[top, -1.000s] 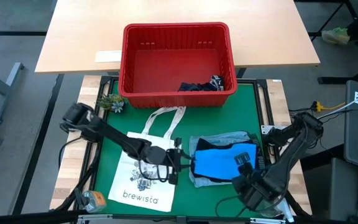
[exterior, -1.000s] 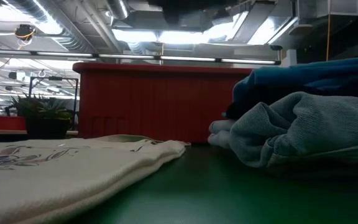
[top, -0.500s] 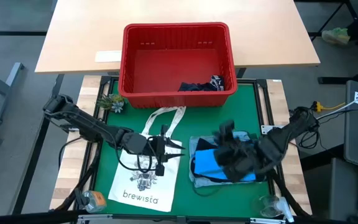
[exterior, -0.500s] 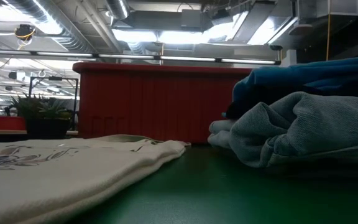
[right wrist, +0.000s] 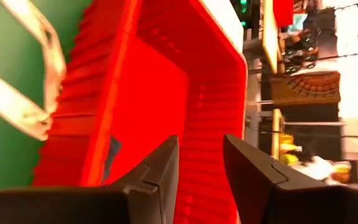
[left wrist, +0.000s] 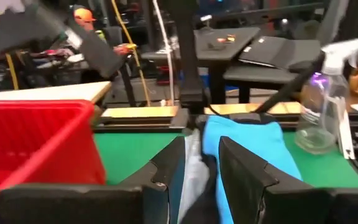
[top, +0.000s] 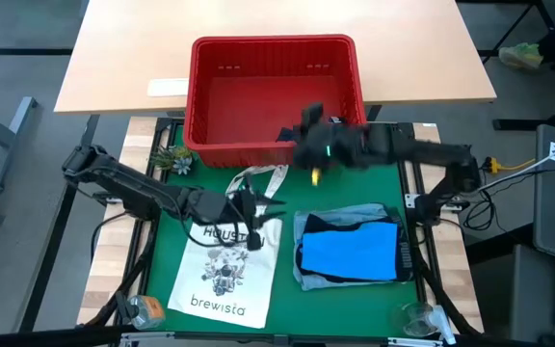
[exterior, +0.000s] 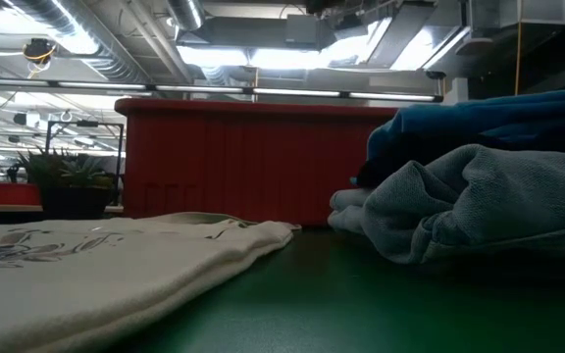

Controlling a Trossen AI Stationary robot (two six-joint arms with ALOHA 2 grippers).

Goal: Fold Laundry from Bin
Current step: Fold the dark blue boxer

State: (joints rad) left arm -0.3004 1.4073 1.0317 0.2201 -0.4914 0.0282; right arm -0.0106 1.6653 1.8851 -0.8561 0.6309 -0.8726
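Note:
The red bin (top: pixel 277 58) stands at the table's far edge. A dark navy garment (right wrist: pixel 110 155) lies in its near right corner, mostly hidden by my right arm in the high view. A bright blue garment (top: pixel 350 251) lies folded on the light blue denim shirt (top: pixel 311 278) on the green mat, at the right. My right gripper (top: pixel 302 135) is open and empty above the bin's near wall. My left gripper (top: pixel 258 207) is open and empty above the white tote bag (top: pixel 222 275), pointing toward the blue garment (left wrist: pixel 247 149).
A small plant (top: pixel 176 159) stands at the bin's near left corner. The tote's handles (top: pixel 258 178) lie toward the bin. A spray bottle (left wrist: pixel 322 99) stands at the table's right edge. A jar (top: pixel 147 308) stands near the front edge.
My right gripper has swung from the table's near right corner, across the folded blue garment, up to the bin's near wall. My left gripper has drifted a little toward the far edge over the tote. The garments have kept still.

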